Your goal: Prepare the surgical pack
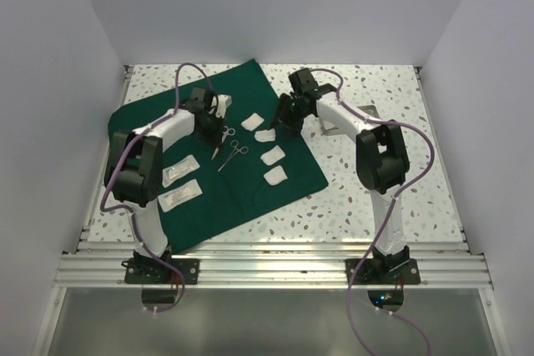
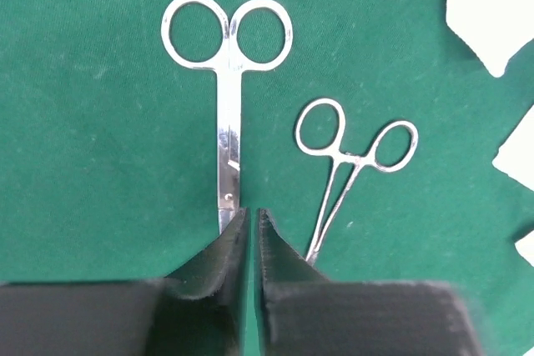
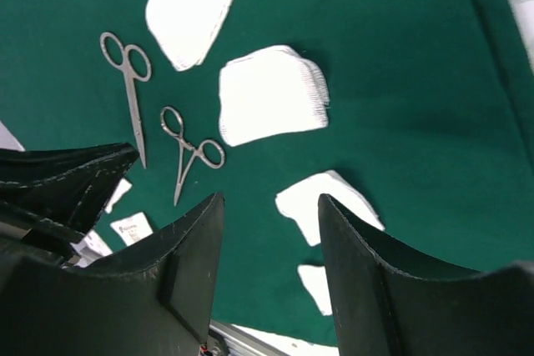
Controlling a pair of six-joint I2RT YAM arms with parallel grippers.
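A white tabletop flecked with dark speckles (image 1: 400, 189) fills the floor of the enclosure, its bare surface showing widest on the right and in a narrow strip along the left and far edges. 3 plain white walls close it in: 1 on the left (image 1: 50, 81), 1 at the far side (image 1: 275, 6) and 1 on the right (image 1: 492, 81). Along the near edge, silver ribbed aluminium rails (image 1: 275, 268) run from left to right. Nearer than the rails lies a smooth grey panel (image 1: 267, 323) with a dull sheen.
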